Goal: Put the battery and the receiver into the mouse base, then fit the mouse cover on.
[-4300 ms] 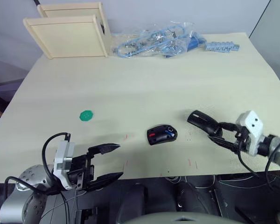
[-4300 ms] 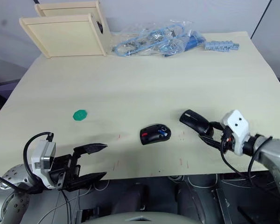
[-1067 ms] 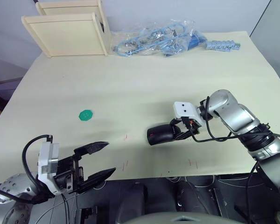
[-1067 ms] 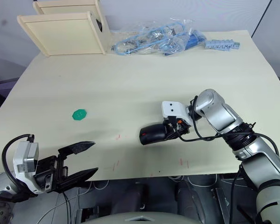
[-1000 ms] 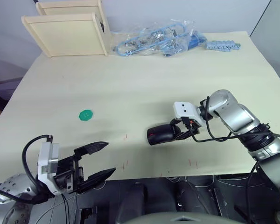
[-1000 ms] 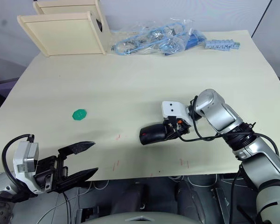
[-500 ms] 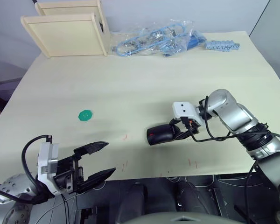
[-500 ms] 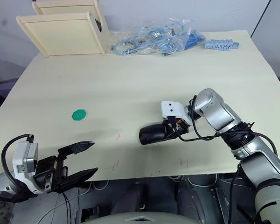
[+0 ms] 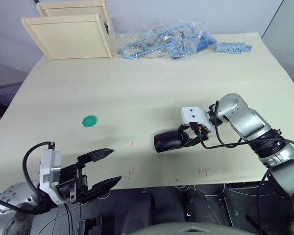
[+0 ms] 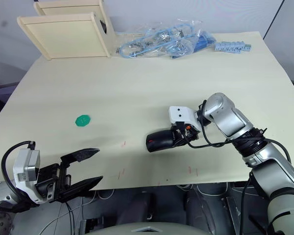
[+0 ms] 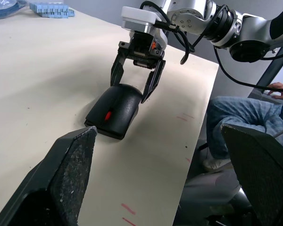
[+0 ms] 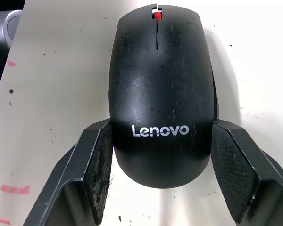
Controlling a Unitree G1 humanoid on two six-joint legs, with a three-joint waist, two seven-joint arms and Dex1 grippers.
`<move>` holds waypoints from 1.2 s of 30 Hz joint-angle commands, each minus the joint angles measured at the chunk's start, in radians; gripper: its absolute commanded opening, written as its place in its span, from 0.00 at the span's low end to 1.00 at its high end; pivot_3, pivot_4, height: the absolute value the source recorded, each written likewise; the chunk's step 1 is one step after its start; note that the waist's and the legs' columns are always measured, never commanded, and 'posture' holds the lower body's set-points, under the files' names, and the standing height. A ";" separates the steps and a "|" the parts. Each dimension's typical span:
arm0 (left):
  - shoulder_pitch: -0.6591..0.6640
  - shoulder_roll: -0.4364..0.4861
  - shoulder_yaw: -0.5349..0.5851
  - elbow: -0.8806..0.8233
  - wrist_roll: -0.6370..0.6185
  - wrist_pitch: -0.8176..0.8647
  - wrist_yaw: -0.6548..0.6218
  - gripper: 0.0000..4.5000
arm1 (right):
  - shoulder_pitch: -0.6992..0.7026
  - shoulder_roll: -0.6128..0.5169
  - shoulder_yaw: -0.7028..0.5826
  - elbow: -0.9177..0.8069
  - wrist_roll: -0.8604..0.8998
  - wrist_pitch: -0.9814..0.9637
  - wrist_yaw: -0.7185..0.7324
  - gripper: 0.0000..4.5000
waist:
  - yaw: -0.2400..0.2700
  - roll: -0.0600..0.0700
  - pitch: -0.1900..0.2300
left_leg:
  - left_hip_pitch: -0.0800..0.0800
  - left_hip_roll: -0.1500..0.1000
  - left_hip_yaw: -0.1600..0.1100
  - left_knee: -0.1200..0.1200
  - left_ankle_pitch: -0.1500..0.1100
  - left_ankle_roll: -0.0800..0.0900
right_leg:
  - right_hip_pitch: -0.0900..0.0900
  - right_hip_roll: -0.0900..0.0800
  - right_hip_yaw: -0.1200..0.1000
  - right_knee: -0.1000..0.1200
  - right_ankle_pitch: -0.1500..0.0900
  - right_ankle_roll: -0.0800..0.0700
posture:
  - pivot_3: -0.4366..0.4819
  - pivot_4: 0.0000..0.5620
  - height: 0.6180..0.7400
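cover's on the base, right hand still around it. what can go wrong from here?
1. The right hand has its fingers close on both sides of the mouse cover; pulling back skewed could drag or twist the mouse.
2. Whether the cover is fully latched onto the mouse base can't be judged here; it may lift off.

A pale cream surface (image 9: 152, 83) seen from above. At its far left corner stands an open light wooden box. Along the far edge, right of the box, lies a heap of clear plastic bags holding blue cables (image 9: 164, 43), and beside it a short strip of small blue blocks (image 9: 233, 48). A small green round disc (image 9: 90, 121) lies alone on the near left part. A person's jeans-clad leg (image 11: 245, 127) shows beyond the surface's edge.
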 commanded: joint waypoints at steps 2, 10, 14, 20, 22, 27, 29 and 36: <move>0.004 -0.001 0.022 -0.034 -0.002 -0.012 0.004 1.00 | -0.016 0.005 0.000 -0.019 0.004 0.005 0.013 0.63 | 0.000 0.000 0.000 | 0.000 0.000 0.000 0.000 0.000 0.000 | 0.000 0.000 0.000 0.000 0.000 0.000 | 0.48 0.27 1.00; 0.004 -0.004 0.019 -0.034 -0.001 -0.014 0.006 1.00 | -0.007 0.010 -0.002 -0.018 0.006 -0.002 0.005 0.63 | 0.000 0.000 0.000 | 0.000 0.000 0.000 0.000 0.000 0.000 | 0.000 0.000 0.000 0.000 0.000 0.000 | 0.48 0.27 1.00; 0.004 -0.004 0.019 -0.033 0.000 -0.014 0.004 1.00 | -0.005 0.012 -0.004 -0.018 0.007 -0.001 0.004 0.63 | -0.004 0.000 0.000 | 0.000 0.000 -0.001 0.000 0.000 0.000 | 0.000 0.000 0.000 0.000 0.000 0.000 | 0.48 0.27 1.00; 0.003 -0.005 0.018 -0.034 0.002 -0.014 0.004 1.00 | -0.004 0.012 -0.003 -0.018 0.006 0.000 0.003 0.63 | -0.011 0.000 0.000 | 0.000 0.000 -0.001 0.000 0.000 0.000 | 0.000 0.000 0.000 0.000 0.000 0.000 | 0.48 0.27 1.00; 0.003 -0.005 0.017 -0.034 0.001 -0.014 0.004 1.00 | -0.004 0.012 -0.003 -0.018 0.006 -0.001 0.003 0.63 | -0.012 0.000 0.000 | 0.000 0.000 -0.001 0.000 0.000 0.000 | 0.000 0.000 0.000 0.000 0.000 0.000 | 0.48 0.27 1.00; 0.002 -0.006 0.017 -0.034 0.001 -0.013 0.005 1.00 | -0.006 0.012 -0.002 -0.016 0.008 0.002 0.008 0.63 | -0.014 0.000 0.000 | 0.000 0.000 -0.002 0.000 0.000 0.000 | 0.000 0.000 0.000 0.000 0.000 0.000 | 0.48 0.27 1.00; 0.002 -0.006 0.016 -0.034 0.001 -0.013 0.005 1.00 | -0.007 0.012 -0.001 -0.016 0.008 0.000 0.009 0.63 | -0.014 0.000 0.000 | 0.000 0.000 -0.002 0.000 0.000 0.000 | 0.000 0.000 0.000 0.000 0.000 0.000 | 0.48 0.27 1.00; 0.002 -0.006 0.014 -0.035 0.002 -0.013 0.007 1.00 | -0.006 0.016 -0.006 -0.017 0.007 -0.007 -0.001 0.63 | -0.015 0.000 0.000 | 0.000 0.000 -0.002 0.000 0.000 0.000 | 0.000 0.000 0.000 0.000 0.000 0.000 | 0.48 0.27 1.00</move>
